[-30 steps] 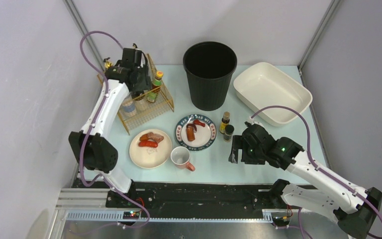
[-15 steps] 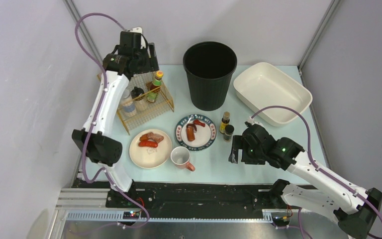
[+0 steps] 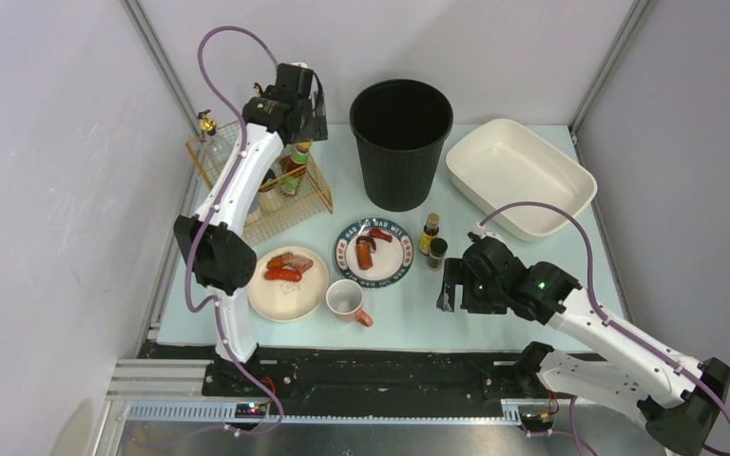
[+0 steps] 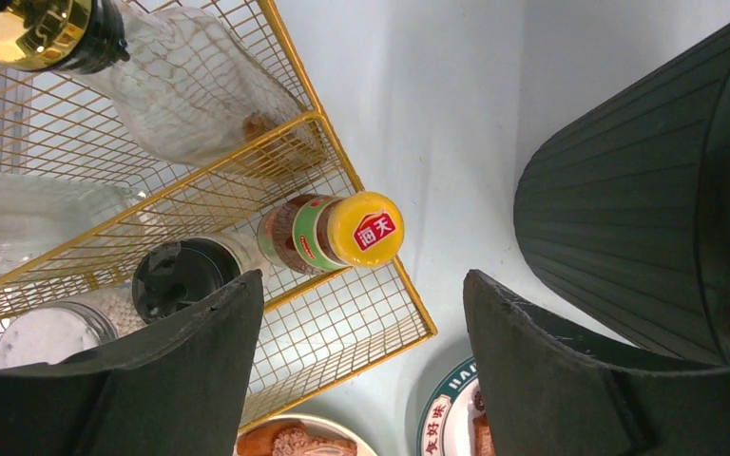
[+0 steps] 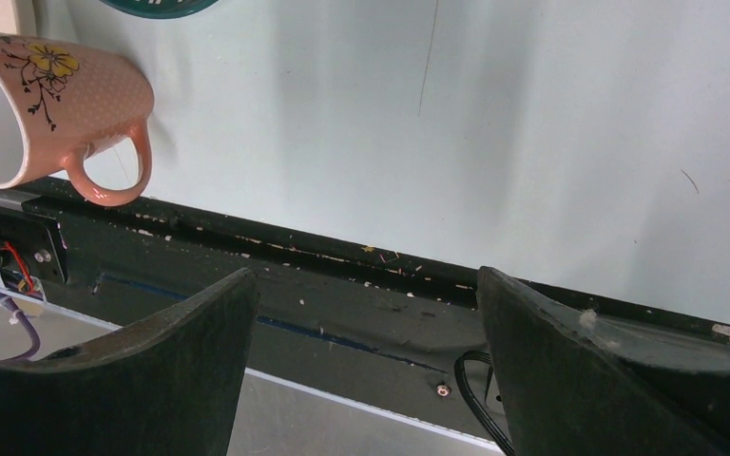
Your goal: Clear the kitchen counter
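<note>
The left fingers [image 4: 190, 370] hang wide and empty above the wire basket [image 3: 285, 214] at the worktop's [image 3: 409, 318] far-left corner. Two upright sauce bottles [image 3: 431, 233] mid-worktop stand just beyond the right fingers [image 5: 570, 370], equally wide and empty, on the nearer arm.

The fingers [image 4: 190, 366] of my left gripper [image 4: 363, 299] are matt black and faintly grainy, plastic by the look. The basket [image 3: 293, 207] is thin, shiny, gold-coloured metal wire. One glass bottle [image 4: 185, 90] is clear, with a polished gold cap [image 4: 28, 28]; another wears a glossy yellow lid [image 4: 366, 228]. The bin [image 4: 627, 209] is matt black ribbed plastic. The tabletop [image 4: 437, 114] is smooth with a soft sheen. The mug [image 5: 67, 100] looks like glazed ceramic. The black front rail [image 5: 342, 280] is scuffed and speckled.
</note>
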Robot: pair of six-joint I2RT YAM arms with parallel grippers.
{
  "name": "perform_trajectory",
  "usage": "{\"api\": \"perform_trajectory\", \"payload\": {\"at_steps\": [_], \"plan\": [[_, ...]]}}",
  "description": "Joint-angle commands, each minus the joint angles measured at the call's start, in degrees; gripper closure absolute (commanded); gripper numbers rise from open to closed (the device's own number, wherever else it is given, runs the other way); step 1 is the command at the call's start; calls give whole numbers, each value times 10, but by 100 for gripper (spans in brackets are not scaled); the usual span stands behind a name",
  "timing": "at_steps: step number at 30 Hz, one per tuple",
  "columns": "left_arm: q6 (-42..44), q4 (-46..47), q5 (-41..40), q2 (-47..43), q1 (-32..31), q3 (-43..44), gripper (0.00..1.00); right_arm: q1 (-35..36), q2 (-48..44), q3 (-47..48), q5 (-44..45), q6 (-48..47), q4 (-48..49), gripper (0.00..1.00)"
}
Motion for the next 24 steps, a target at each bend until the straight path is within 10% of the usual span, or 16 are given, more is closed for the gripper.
{"api": "perform_trajectory", "payload": {"at_steps": [1, 24], "plan": [[-7, 6, -31, 9, -2, 33, 20, 3, 0, -1, 6, 3, 6, 11], [11, -2, -57, 68, 1, 47, 44, 4, 9, -6, 4, 12, 10, 11]]}}
